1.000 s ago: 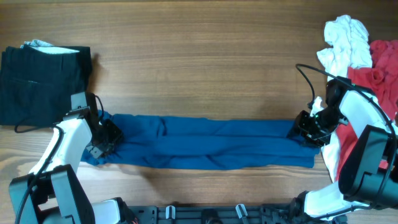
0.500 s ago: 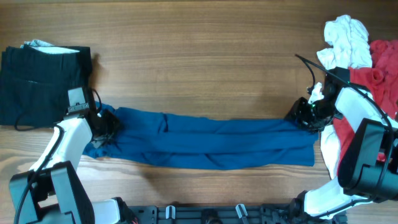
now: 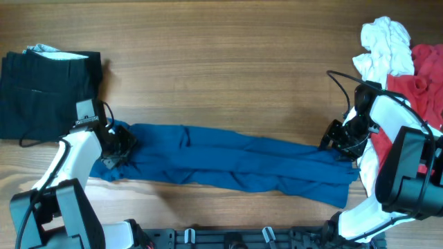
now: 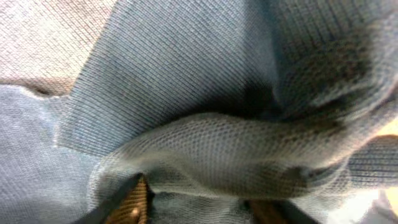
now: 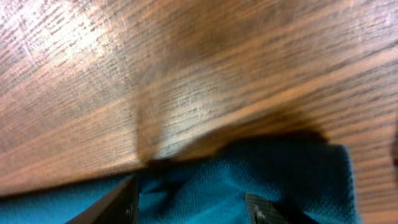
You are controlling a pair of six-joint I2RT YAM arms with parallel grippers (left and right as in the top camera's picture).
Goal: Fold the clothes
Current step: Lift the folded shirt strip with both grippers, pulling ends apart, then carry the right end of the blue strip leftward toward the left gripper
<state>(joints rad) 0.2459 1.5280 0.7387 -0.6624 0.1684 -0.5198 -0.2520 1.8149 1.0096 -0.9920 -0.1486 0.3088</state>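
The black garment (image 3: 48, 93) looks folded, while the blue shirt (image 3: 228, 166), a half-folded band, has the left claw (image 3: 119, 146) and the right claw (image 3: 340, 144) at its ends, both part open.

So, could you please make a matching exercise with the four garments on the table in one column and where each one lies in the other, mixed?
1. blue shirt
2. black garment
3. white garment
4. red garment

A. crumpled, far right corner
B. folded, at the left edge
C. at the right edge, beside the white one
D. stretched long across the near side

Pairs: 1-D, 2-B, 3-A, 4-C
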